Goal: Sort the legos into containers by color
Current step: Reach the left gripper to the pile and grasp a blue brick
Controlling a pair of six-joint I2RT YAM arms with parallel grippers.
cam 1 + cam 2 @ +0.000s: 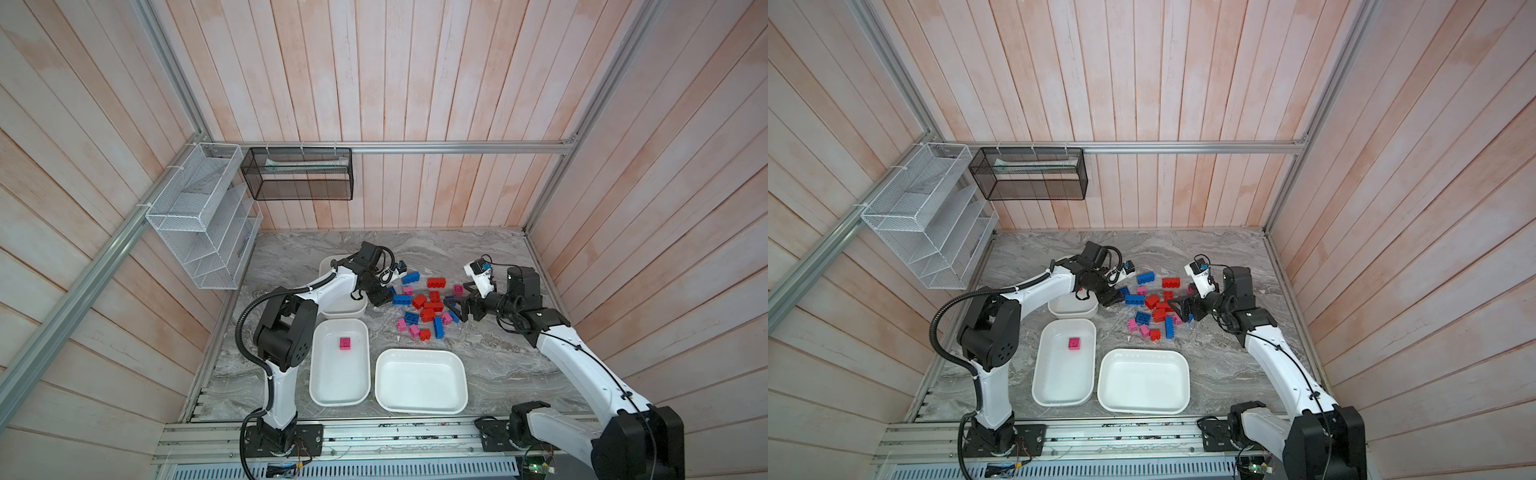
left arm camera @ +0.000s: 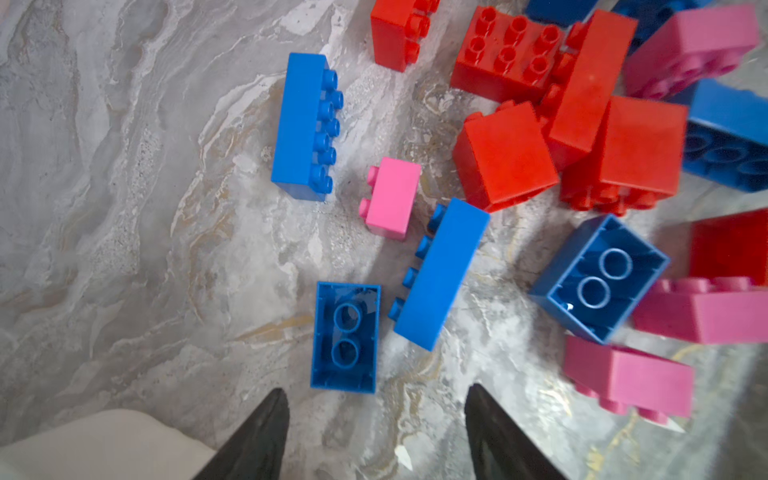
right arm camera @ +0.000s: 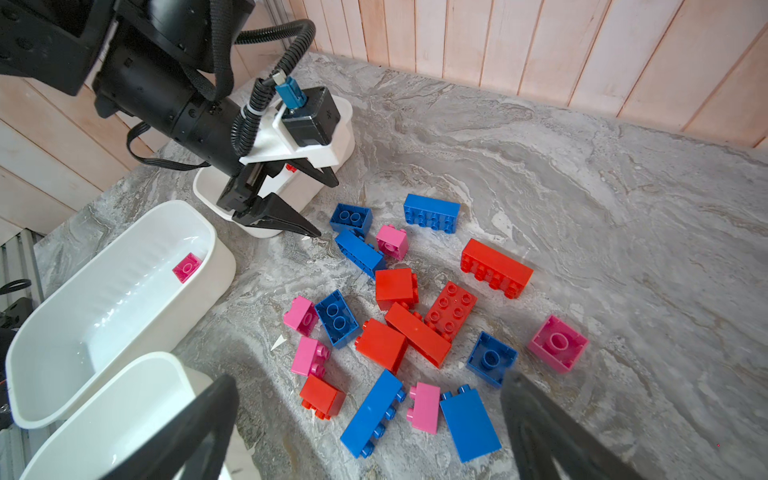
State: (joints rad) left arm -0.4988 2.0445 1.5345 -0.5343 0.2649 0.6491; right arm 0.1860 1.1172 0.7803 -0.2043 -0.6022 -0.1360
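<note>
Left end effector (image 3: 328,210) released, right end effector (image 1: 458,304) released, middle tub (image 1: 320,374) holding 1 pink brick (image 1: 345,343)

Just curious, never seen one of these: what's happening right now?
Both pincers open, empty, left pincer and right pincer at the lego pile. One pink brick binned. Nothing blocking.

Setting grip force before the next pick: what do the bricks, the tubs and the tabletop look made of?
Legos: hard moulded plastic, semi-gloss, with crisp studs and hollow undersides. Tubs: white plastic, glossy, with highlights on the walls. Tabletop: grey veined, marble-like; whether real stone or laminate cannot be told.
</note>
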